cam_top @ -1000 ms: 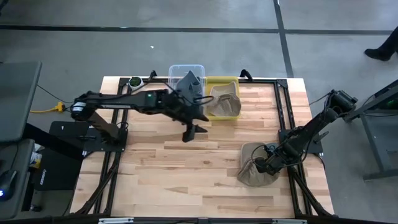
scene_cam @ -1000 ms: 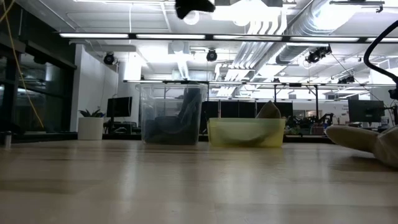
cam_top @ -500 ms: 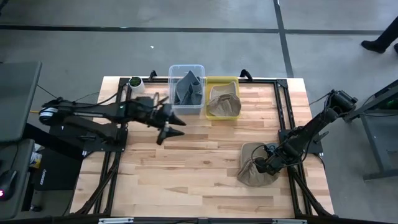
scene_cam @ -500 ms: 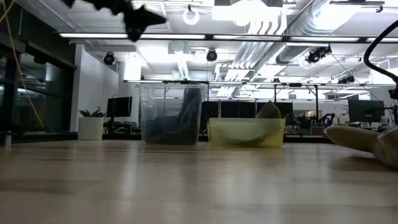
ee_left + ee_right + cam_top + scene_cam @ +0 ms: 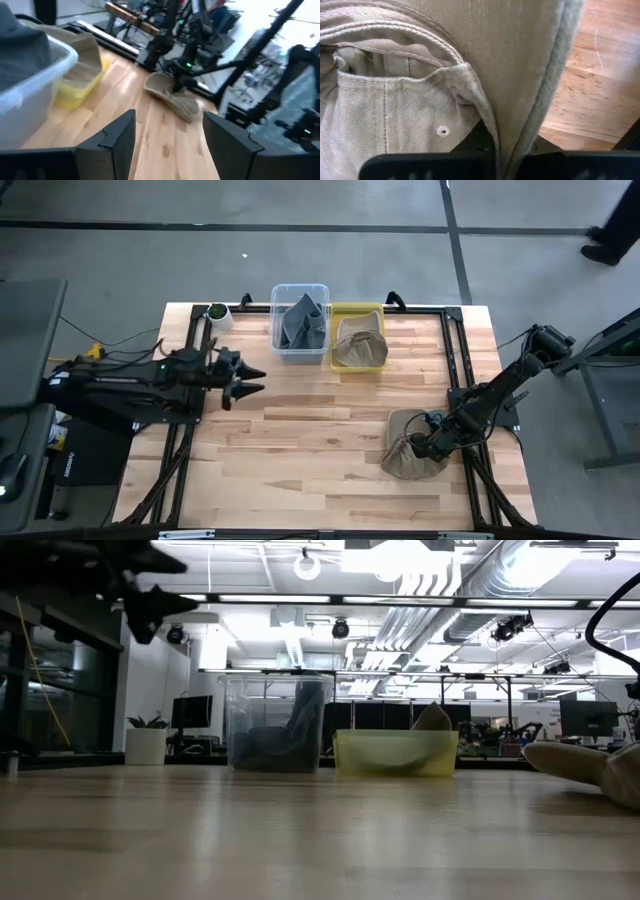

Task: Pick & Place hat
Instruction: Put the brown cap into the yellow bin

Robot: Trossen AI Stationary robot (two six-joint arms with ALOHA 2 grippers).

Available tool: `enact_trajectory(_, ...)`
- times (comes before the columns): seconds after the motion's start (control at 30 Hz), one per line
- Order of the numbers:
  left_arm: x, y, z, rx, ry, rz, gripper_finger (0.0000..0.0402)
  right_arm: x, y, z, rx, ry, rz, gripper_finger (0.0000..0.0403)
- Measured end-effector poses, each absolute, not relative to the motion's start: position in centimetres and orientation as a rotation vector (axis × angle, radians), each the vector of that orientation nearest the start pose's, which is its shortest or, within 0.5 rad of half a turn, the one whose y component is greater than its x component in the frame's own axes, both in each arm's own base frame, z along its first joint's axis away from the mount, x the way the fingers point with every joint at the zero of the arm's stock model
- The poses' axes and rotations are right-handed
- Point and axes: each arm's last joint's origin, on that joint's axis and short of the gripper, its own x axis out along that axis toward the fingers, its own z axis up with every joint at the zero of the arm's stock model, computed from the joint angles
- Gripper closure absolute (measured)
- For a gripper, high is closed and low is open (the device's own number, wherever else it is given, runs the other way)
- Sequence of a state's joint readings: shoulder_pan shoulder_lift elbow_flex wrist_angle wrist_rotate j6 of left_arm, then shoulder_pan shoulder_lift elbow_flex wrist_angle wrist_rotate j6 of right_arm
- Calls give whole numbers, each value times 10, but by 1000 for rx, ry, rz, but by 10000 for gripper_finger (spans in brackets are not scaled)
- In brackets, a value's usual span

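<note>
A tan hat [image 5: 407,455] lies on the table's near right part; the low view shows it at the right edge [image 5: 590,768], and it fills the right wrist view [image 5: 420,75]. My right gripper [image 5: 415,442] [image 5: 495,150] sits on it, shut. My left gripper [image 5: 250,380] [image 5: 150,605] [image 5: 170,145] hangs open above the table's left part, touching nothing. A grey hat [image 5: 302,320] lies in a clear bin [image 5: 278,330]. Another tan hat [image 5: 360,340] lies in a yellow bin [image 5: 352,365]. My right gripper pinches the tan hat between its two fingers, on a stitched fold of cloth [image 5: 482,117] where the stiff brim meets the softer crown. The fingers point almost straight down, on an arm from the table's right side. The hat rests on the table [image 5: 330,460], not lifted.
The clear bin [image 5: 275,725] and the yellow bin [image 5: 395,752] stand side by side at the table's far edge. A small potted plant [image 5: 217,311] stands at the far left corner. Black frame rails [image 5: 455,360] run along the table's sides. Bare wood spans the middle.
My left arm has drawn back from beside the clear bin toward the table's left edge, its gripper now pointing toward the right. The right arm and the tan hat have stayed where they were.
</note>
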State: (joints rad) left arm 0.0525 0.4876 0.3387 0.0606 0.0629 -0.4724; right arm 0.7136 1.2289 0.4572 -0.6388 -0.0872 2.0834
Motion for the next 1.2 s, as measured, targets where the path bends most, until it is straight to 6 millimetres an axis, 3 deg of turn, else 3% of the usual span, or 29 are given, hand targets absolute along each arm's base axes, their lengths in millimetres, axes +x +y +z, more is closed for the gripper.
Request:
enact_trajectory(0.33,102,2,204,-442,-21,-69,192,123,109,129,1206,1355,-915,392)
enact_trajectory(0.7,96,2,176,-474,-13,-72,192,123,110,129,1209,1353,-912,392)
enact_trajectory(1.2,97,2,171,-391,-11,-72,192,123,110,131,1225,1349,-895,392)
